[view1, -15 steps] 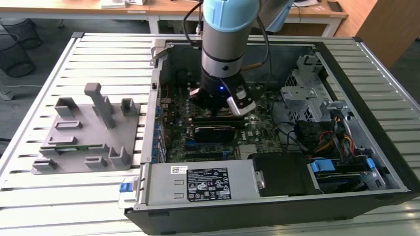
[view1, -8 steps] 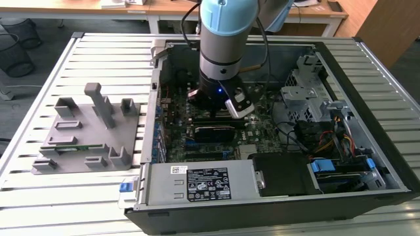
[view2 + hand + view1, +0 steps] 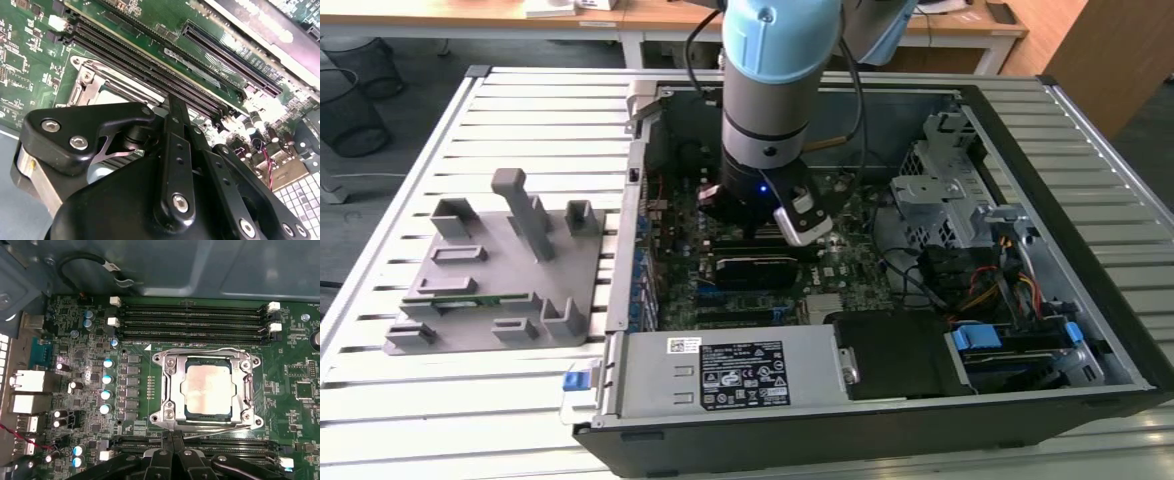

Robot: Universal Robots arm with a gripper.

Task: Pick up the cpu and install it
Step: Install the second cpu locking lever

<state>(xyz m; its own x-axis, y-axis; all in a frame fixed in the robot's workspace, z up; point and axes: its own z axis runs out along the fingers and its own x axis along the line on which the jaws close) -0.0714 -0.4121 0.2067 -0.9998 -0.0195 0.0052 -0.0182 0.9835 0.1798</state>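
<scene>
The arm hides the board's middle in the exterior view. The gripper (image 3: 172, 440) has its fingers pressed together (holding nothing), just beside the socket (image 3: 207, 390) where the cpu (image 3: 207, 391) lies.

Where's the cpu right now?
In the first wrist view the cpu lies flat inside the metal socket frame on the motherboard, between two banks of memory slots.

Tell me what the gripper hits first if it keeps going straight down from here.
Probably the motherboard's memory slots beside the socket holding the cpu; the gripper sits over them, though depth is unclear.
</scene>
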